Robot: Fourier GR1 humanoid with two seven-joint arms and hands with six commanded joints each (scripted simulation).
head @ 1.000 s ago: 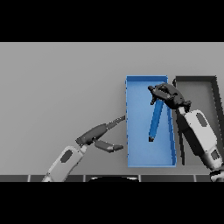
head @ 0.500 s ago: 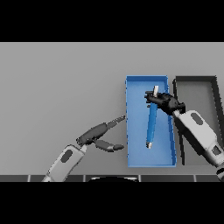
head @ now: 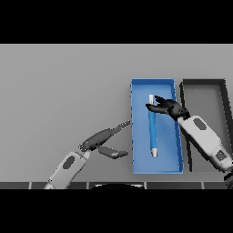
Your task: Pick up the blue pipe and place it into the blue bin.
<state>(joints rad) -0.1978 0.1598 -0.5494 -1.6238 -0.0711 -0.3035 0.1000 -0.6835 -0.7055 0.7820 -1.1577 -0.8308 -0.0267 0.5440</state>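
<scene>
The worktop [head: 63, 91] is a plain, even grey with no pattern. The bin [head: 134, 136] is a saturated blue on floor and walls alike, and the pipe [head: 152, 129] inside it is a similar blue with pale, whitish ends, while the tray [head: 185, 136] beside the bin has black walls and a dark grey floor. The left hand [head: 102, 139] and the right hand [head: 168, 108] are both dark charcoal, on white and grey arms.

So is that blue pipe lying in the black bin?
No, the blue pipe lies lengthwise inside the blue bin, with the right hand at its upper end; the black bin sits beside it.
</scene>
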